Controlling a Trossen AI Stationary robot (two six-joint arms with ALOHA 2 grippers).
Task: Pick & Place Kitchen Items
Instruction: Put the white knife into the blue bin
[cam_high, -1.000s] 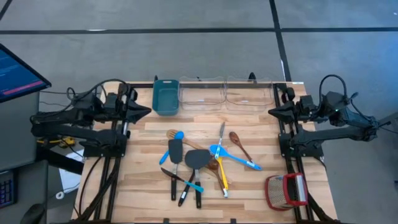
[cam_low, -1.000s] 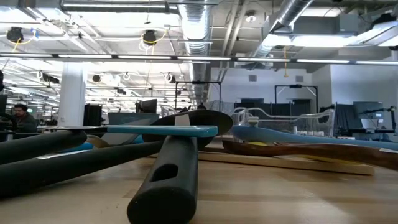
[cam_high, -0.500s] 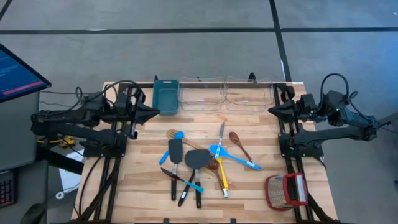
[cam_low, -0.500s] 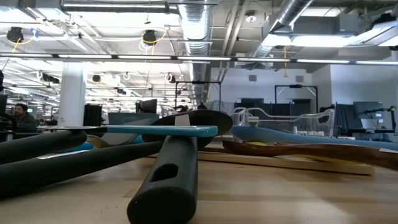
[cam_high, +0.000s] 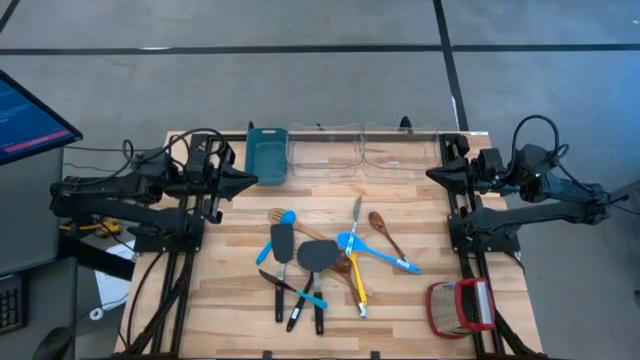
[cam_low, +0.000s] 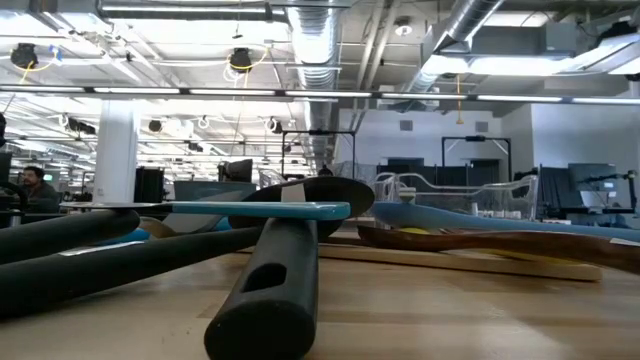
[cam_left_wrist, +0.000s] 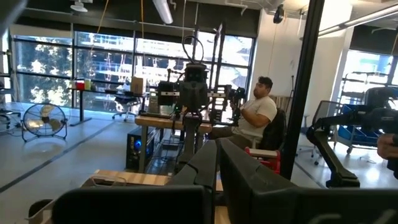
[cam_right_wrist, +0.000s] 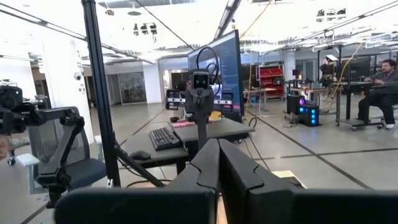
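utensils (cam_high: 325, 262) piled mid-table (cam_high: 230, 300), bin (cam_high: 266, 154) behind, basket (cam_high: 460, 306) right.

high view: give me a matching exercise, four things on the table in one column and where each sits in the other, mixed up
Things:
1. teal bin
2. woven basket
3. utensil pile
4. left gripper

Places:
A. near right corner of the table
B. middle of the table
C. far edge, left of the clear containers
D. left side, shut, just before the teal bin

Pairs: 1-C, 2-A, 3-B, 4-D
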